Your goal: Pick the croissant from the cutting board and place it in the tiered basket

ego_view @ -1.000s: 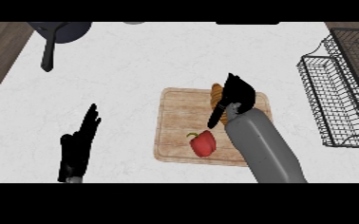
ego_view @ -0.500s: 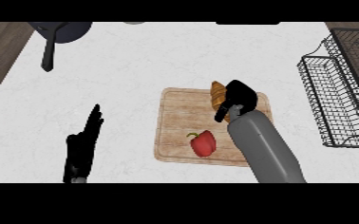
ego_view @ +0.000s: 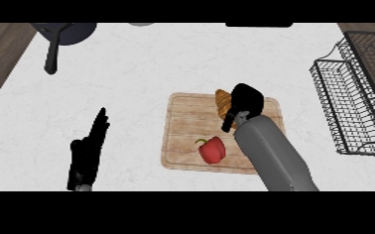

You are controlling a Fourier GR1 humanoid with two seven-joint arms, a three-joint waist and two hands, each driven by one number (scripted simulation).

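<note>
**Right hand closing on the croissant**

Right hand (ego_view: 245,100) now curled over the croissant (ego_view: 222,102) at the far edge of the cutting board (ego_view: 187,129), fingers bent down along the pastry's right side, thumb trailing toward the near side. Compared with a second ago: less spread, drawn in tighter over the board's upper right quarter, more of the pastry's brown crust left showing to the left of the palm. Half a second ago already much the same pose, so only a small settling since. Probably the closing of the grasp, with the lift not yet begun (no gap visible between croissant and board, though hard to tell from this steep angle).

Croissant itself: golden-brown, ridged, lying on the board near its far edge, right half hidden under the hand. Soft and flaky by the look of it, likely to squash or crumble if squeezed hard.

Red bell pepper (ego_view: 212,150) nearer on the same board, just beside the grey forearm, unmoved. Tiered basket (ego_view: 344,104) of black wire well apart at the right edge of the counter. Left hand (ego_view: 86,148) resting open at lower left, fingers straight and pressed together, same as before.
</note>
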